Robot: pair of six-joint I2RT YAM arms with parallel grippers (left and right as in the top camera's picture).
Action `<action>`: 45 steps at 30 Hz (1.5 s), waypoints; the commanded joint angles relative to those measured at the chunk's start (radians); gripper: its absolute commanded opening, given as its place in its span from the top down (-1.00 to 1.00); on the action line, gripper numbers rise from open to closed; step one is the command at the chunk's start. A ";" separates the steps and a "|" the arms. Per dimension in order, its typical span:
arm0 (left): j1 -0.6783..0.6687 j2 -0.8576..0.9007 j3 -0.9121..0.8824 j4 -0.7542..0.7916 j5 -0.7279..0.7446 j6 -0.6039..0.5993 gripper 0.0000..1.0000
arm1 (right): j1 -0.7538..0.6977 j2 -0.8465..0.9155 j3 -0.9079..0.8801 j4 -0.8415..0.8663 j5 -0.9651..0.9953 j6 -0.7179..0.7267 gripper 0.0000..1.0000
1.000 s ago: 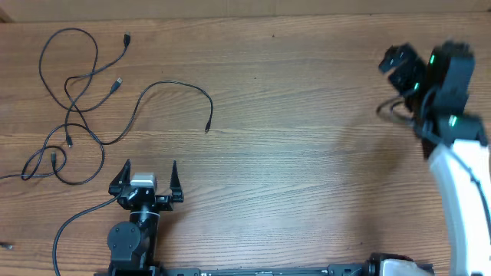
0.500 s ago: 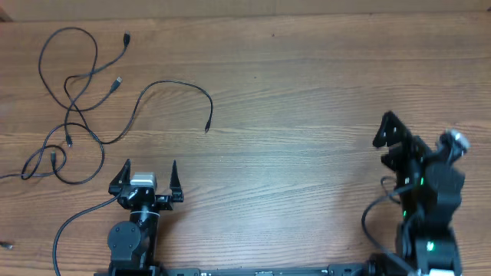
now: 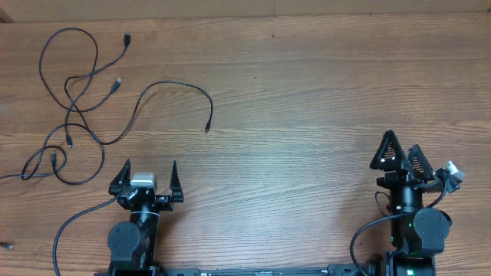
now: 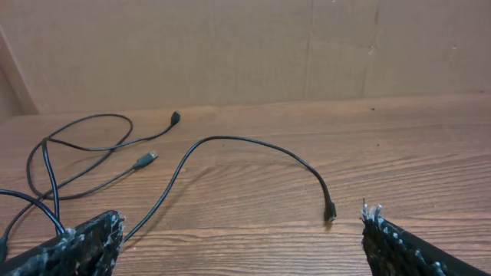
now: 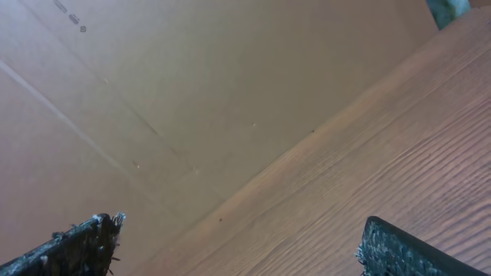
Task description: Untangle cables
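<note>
Your left gripper (image 3: 149,165), jaws spread and empty, sits nearer: the cables (image 3: 75,107) sprawl ahead, toward the desk's (image 3: 307,115) far-left corner.

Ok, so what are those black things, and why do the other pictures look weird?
Those are two robot arms, each ending in a two-finger pincer called a gripper. One camera looks straight down: the left gripper and the right gripper sit at the near edge of a wooden table, both open, holding nothing. Thin black cables lie looped over each other at the far left. The other two pictures come from cameras on the wrists, so dark fingers show in the bottom corners. The left one looks at the cables; the right one sees only table and a cardboard wall.
</note>
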State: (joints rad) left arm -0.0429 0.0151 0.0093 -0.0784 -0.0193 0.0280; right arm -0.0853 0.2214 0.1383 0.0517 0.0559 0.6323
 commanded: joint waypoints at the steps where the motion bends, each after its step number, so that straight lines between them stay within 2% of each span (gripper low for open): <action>1: 0.010 -0.011 -0.005 0.002 0.010 -0.008 -0.99 | 0.000 -0.079 -0.041 0.008 0.003 0.000 -0.99; 7: 0.010 -0.011 -0.005 0.002 0.010 -0.008 -0.99 | 0.001 -0.199 -0.082 0.007 0.003 0.000 -1.00; 11: 0.010 -0.011 -0.005 0.002 0.010 -0.008 -0.99 | 0.010 -0.219 -0.112 0.031 0.003 0.000 -1.00; 17: 0.010 -0.011 -0.005 0.002 0.010 -0.008 -0.99 | 0.112 -0.219 -0.131 -0.001 0.003 -0.001 -1.00; 24: 0.010 -0.011 -0.005 0.002 0.010 -0.008 -0.99 | 0.117 -0.219 -0.131 -0.133 0.017 -0.177 -1.00; 27: 0.010 -0.011 -0.005 0.002 0.010 -0.009 -0.99 | 0.117 -0.219 -0.131 -0.132 -0.018 -0.387 -1.00; 32: 0.010 -0.011 -0.005 0.002 0.010 -0.008 -0.99 | 0.117 -0.219 -0.131 -0.134 -0.032 -0.621 -1.00; 35: 0.010 -0.011 -0.005 0.002 0.010 -0.008 -0.99 | 0.117 -0.219 -0.131 -0.135 -0.032 -0.668 -1.00; 45: 0.010 -0.011 -0.005 0.002 0.010 -0.008 -0.99 | 0.117 -0.219 -0.131 -0.133 -0.031 -0.667 -1.00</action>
State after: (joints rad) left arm -0.0429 0.0151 0.0090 -0.0784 -0.0193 0.0280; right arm 0.0280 0.0109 0.0185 -0.0837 0.0299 -0.0128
